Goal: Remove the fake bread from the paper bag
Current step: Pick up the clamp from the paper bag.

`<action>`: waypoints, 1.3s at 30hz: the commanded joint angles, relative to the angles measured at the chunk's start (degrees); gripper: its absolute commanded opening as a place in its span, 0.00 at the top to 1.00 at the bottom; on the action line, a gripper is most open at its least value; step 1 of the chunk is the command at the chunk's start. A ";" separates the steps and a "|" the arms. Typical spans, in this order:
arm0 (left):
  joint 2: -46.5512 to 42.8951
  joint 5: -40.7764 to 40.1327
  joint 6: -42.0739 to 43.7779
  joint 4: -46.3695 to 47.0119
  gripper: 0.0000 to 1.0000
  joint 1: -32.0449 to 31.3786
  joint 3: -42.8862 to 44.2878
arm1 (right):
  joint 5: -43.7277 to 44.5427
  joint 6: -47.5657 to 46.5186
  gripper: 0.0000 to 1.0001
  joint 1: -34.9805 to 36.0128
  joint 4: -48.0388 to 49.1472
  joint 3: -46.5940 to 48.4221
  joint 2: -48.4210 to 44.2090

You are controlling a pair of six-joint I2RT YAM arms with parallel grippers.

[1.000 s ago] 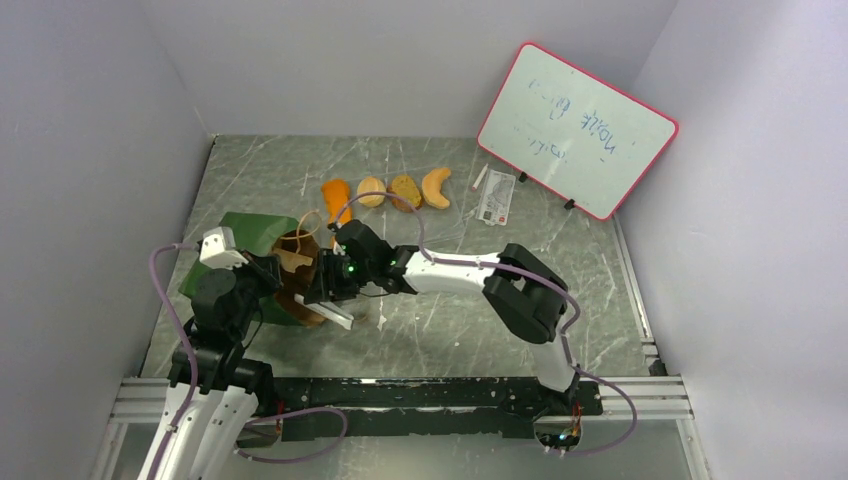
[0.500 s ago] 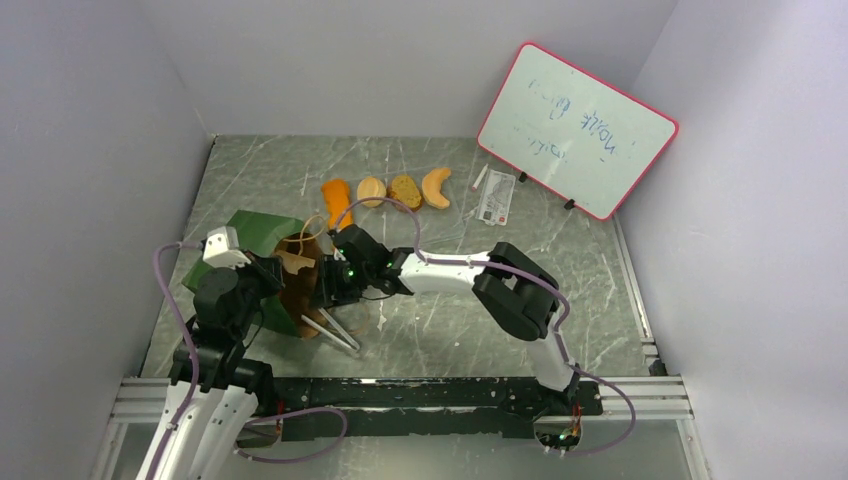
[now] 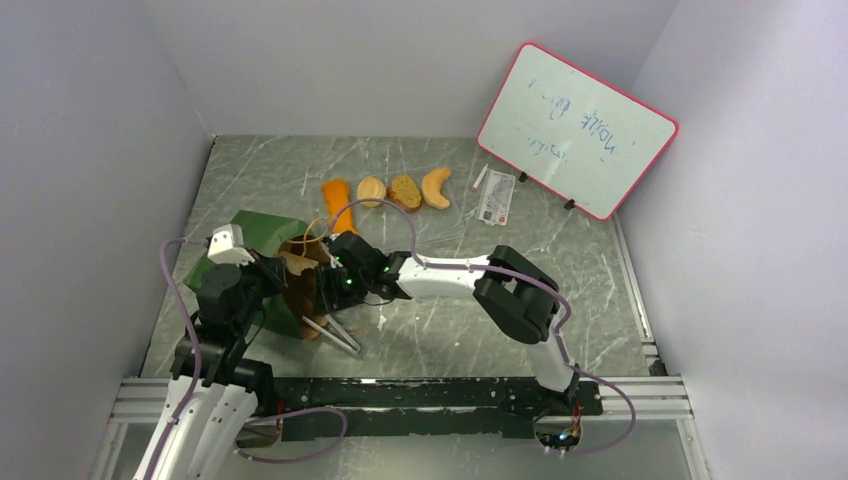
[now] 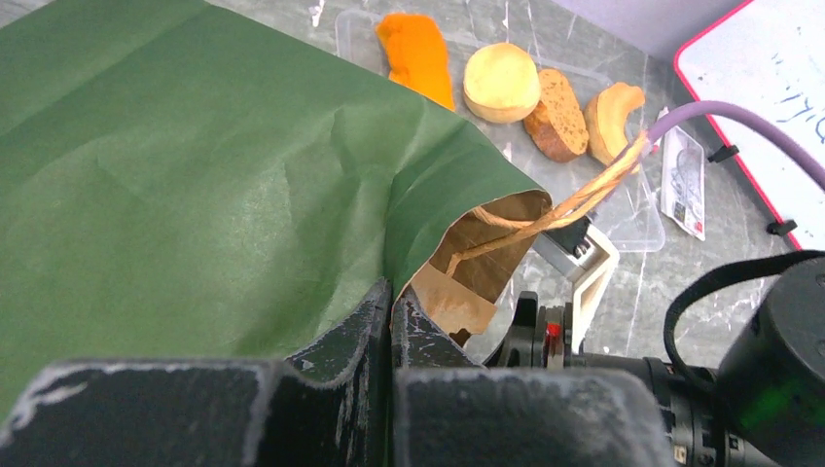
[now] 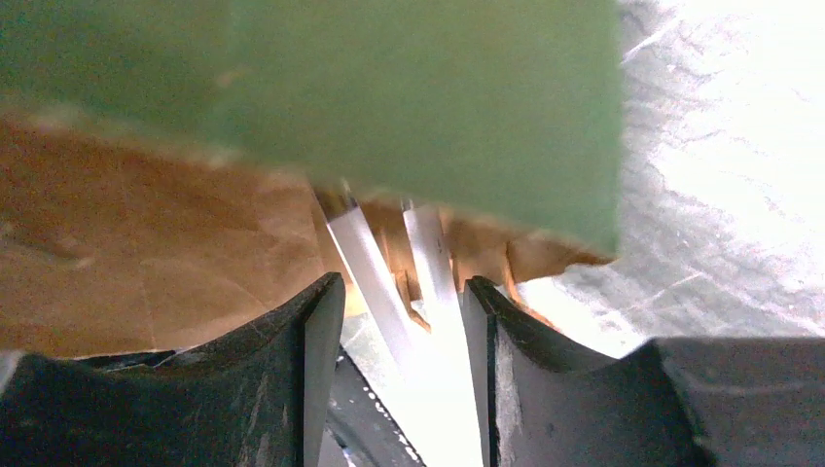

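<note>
Holding paper bag steady: our left tool pinches its green edge. Our right tool, spread wide, sits at mouth, likely hunting bread. Four fake bread pieces lie on tabletop beyond bag; inside, we cannot tell.

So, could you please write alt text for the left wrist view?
The left hand pinches the mouth edge of the dark green paper bag, whose brown inside shows. Beyond it, four fake bread pieces lie in a row outside the bag.
</note>
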 commanded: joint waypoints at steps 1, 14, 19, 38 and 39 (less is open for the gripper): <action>1.52 2.24 1.40 1.76 0.93 0.01 2.02 | 6.47 -8.01 0.47 2.18 -1.86 -0.54 -3.66; 8.03 4.51 1.17 0.01 0.93 0.01 4.49 | 13.45 -15.04 0.43 6.86 6.30 -9.26 -6.04; 8.44 4.94 0.73 -0.25 0.93 0.02 4.59 | 17.19 -17.31 0.43 8.35 11.94 -13.16 -6.53; 8.12 5.24 0.73 -0.62 0.93 0.01 4.59 | 18.16 -19.51 0.70 9.24 22.25 -14.85 -3.66; 7.94 5.15 0.75 -0.68 0.93 0.02 4.53 | 18.10 -19.39 0.71 9.28 22.55 -15.40 -4.31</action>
